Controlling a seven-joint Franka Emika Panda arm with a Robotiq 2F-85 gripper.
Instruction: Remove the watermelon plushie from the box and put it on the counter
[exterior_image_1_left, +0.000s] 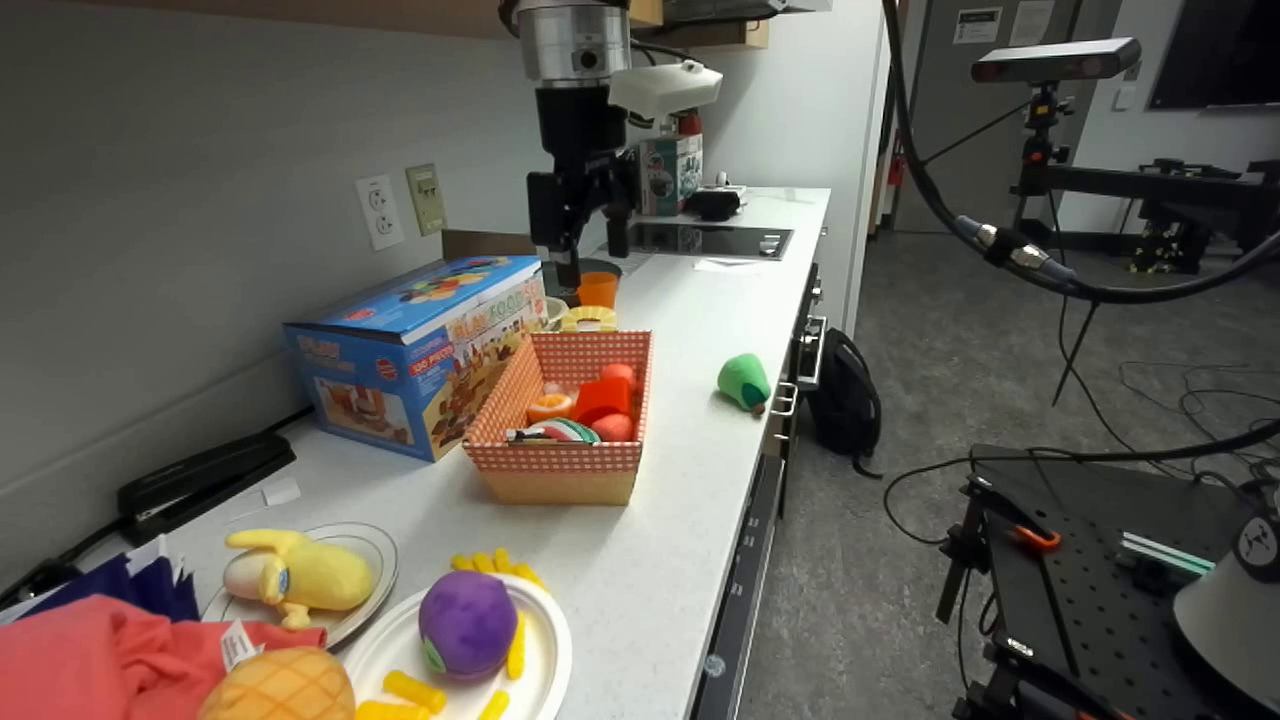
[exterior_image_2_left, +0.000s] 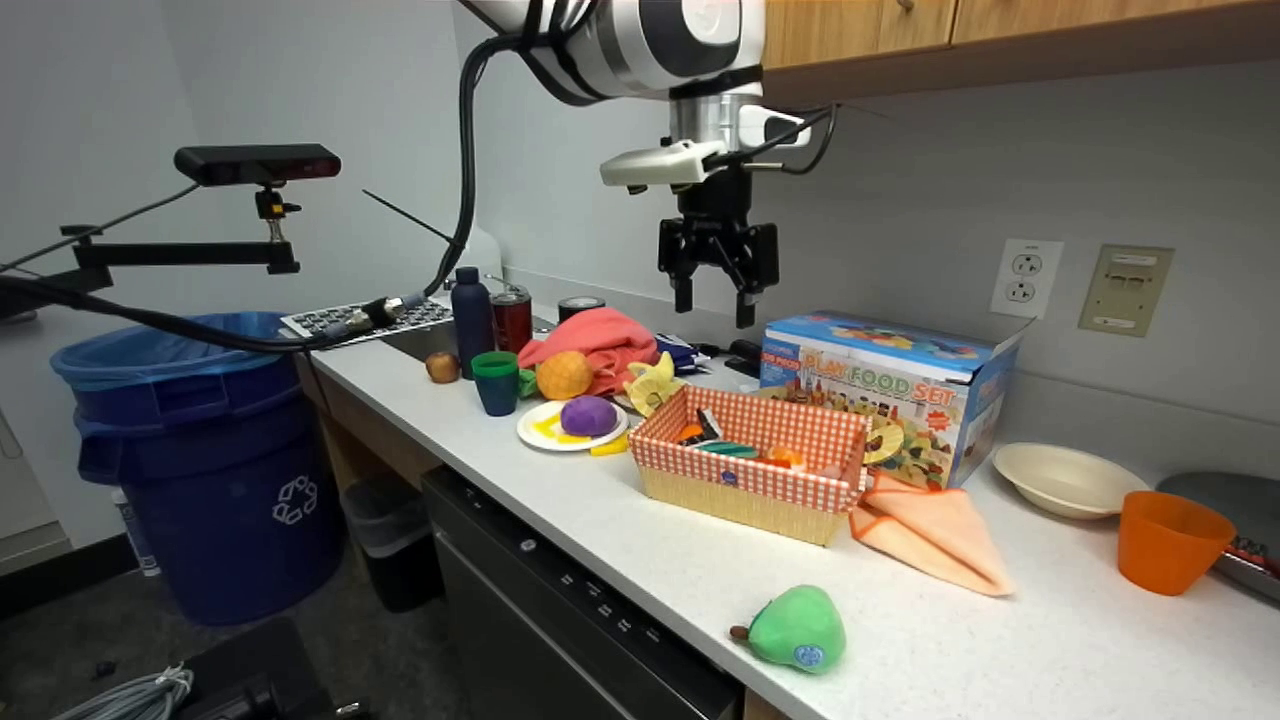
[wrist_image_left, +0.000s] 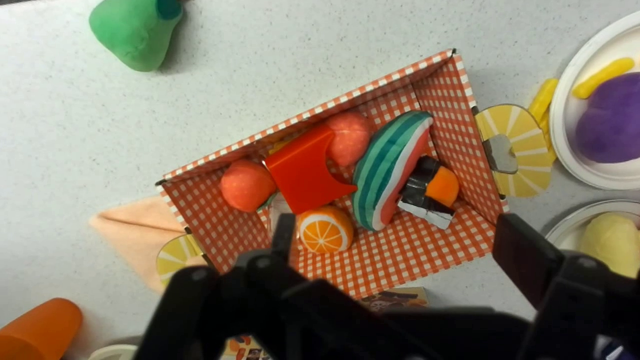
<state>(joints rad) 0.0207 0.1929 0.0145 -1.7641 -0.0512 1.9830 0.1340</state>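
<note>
The hand (exterior_image_2_left: 714, 303) hangs above the level of the box (wrist_image_left: 462, 135) in both exterior views, pointing down; its fingers (wrist_image_left: 525, 257) are spread, with a broad gap between them. The box stands upright on the desk (exterior_image_1_left: 690, 450). The watermelon plushie (wrist_image_left: 387, 170) is located inside the box, toward the end nearer the white plate (exterior_image_1_left: 552, 640). Its striped green rind shows from above; its red face is turned toward a black-banded, orange-topped toy (wrist_image_left: 430, 187) just beside it. Also inside: a red holder (wrist_image_left: 307, 172), two round red-orange toys (wrist_image_left: 248, 185) and an orange-slice toy (wrist_image_left: 326, 232). A blue printed carton (exterior_image_2_left: 860, 375) stands just beside the box; contact between the two cannot be determined. A green pear toy (exterior_image_2_left: 800, 628) lies near the front edge of the desk, apart from the box. A purple toy (exterior_image_1_left: 468, 622) rests on the white plate.
</note>
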